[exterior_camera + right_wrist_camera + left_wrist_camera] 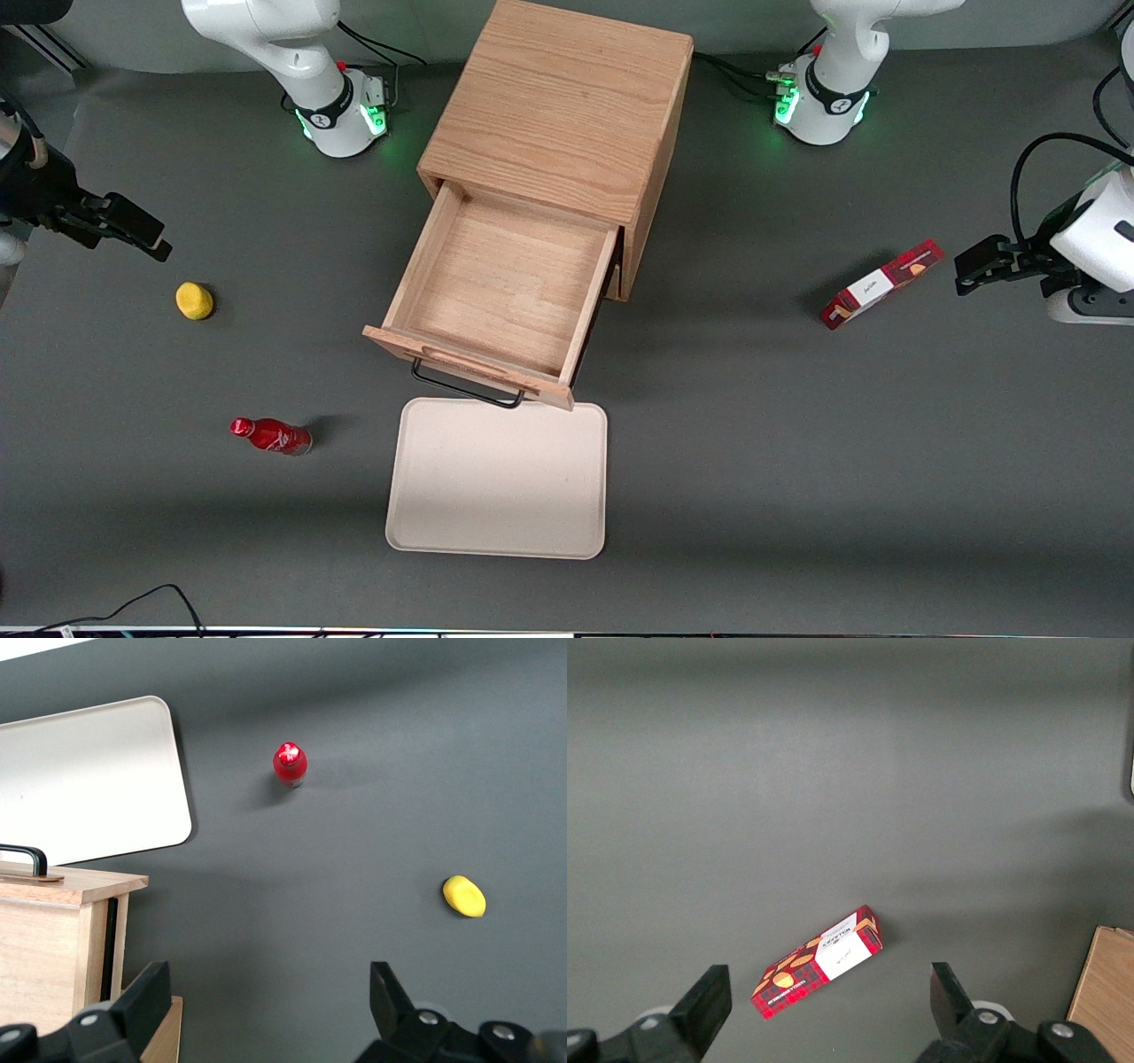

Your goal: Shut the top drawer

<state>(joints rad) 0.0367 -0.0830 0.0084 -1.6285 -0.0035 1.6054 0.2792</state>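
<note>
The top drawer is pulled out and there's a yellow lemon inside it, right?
Not quite. The top drawer is pulled out, but it holds nothing. The front view shows the yellow lemon lying on the table, toward the working arm's end, near the gripper, whose fingers are open.

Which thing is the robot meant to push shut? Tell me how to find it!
Find the wooden cabinet mid-table. The top drawer sticks out of its front toward the tray, empty, with a black wire handle. The open gripper hangs far off, above the lemon.
</note>
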